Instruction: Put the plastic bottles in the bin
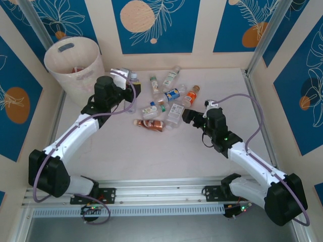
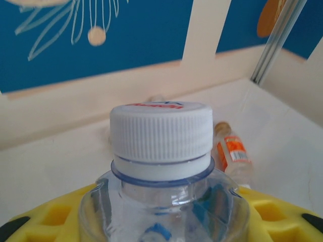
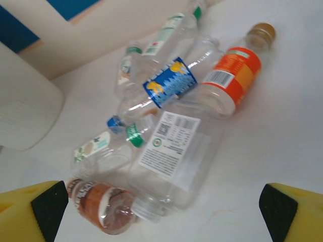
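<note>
Left hand [image 1: 122,76] is clamped on a clear bottle [image 2: 161,206]. Its yellow fingers [image 2: 45,224] press the bottle's shoulders from both sides, and the white ribbed cap [image 2: 160,133] stands upright just past the fingertips. Ahead of this hand and a little to its right, an orange-labelled bottle [image 2: 233,154] lies on its side on the pale tabletop [image 2: 60,161]. Just to the hand's left stands the bin [image 1: 73,63], upright and open at the top. In the overhead view the hand and its bottle are beside the bin's wall rather than over its mouth. Something reddish shows inside the bin, too small to make out.

Right hand [image 3: 161,212] is spread wide, with a black-tipped yellow finger at each lower corner of its wrist view. Straight ahead of it, between the lines of the two fingers, lies a large clear bottle with a white printed label [image 3: 174,151]. Close to the left finger is a brown-labelled bottle [image 3: 103,206], touching the large one. Farther out lie a blue-labelled bottle [image 3: 169,83] and, to its right, the orange-labelled bottle with a brownish cap. Beyond those lie green-labelled bottles [image 3: 164,35]. All of these bottles lie flat in one loose cluster on the tabletop, well apart from the bin.
</note>
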Tool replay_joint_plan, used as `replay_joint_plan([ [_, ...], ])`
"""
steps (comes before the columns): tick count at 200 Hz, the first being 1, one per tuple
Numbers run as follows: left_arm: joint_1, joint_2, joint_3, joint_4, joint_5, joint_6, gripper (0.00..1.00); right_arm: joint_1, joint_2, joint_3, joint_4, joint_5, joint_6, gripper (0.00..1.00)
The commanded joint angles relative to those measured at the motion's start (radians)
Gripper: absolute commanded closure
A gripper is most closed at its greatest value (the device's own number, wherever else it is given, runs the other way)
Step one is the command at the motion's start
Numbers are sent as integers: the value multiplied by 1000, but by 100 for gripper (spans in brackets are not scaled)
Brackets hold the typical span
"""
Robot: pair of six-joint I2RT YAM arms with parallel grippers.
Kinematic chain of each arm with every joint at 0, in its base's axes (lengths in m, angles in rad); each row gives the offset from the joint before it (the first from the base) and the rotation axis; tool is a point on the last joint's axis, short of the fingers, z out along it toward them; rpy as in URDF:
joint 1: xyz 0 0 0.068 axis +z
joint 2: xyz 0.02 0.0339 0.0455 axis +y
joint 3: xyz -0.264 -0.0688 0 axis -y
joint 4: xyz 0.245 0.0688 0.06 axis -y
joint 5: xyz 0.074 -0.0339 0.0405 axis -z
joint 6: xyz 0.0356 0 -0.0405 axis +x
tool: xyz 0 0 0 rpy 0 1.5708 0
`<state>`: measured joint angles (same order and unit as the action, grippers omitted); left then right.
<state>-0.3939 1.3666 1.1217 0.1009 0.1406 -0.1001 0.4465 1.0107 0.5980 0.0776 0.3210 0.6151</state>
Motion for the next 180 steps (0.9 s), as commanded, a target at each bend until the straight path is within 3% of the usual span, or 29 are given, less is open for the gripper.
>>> replay_joint_plan([
  [1, 0, -40, -10, 170, -52, -18, 100, -3, -26, -15, 68, -36, -31, 0],
  [46, 40, -64, 123, 249, -349, -13, 100, -5, -9, -21, 92, -28, -12, 0],
  [72, 127, -72, 167, 339, -513, -74, 100, -3, 3, -13, 90, -35, -7, 0],
  [108, 314, -6, 272, 394, -582, -118, 100, -4, 8, -14, 87, -34, 1, 1],
  [141, 433, 147, 442, 382, -550, -120, 100, -2, 8, -11, 83, -34, 12, 0],
  [180, 490, 330, 672, 78, -541, -229, 100, 1, 5, -12, 70, -27, 29, 0],
])
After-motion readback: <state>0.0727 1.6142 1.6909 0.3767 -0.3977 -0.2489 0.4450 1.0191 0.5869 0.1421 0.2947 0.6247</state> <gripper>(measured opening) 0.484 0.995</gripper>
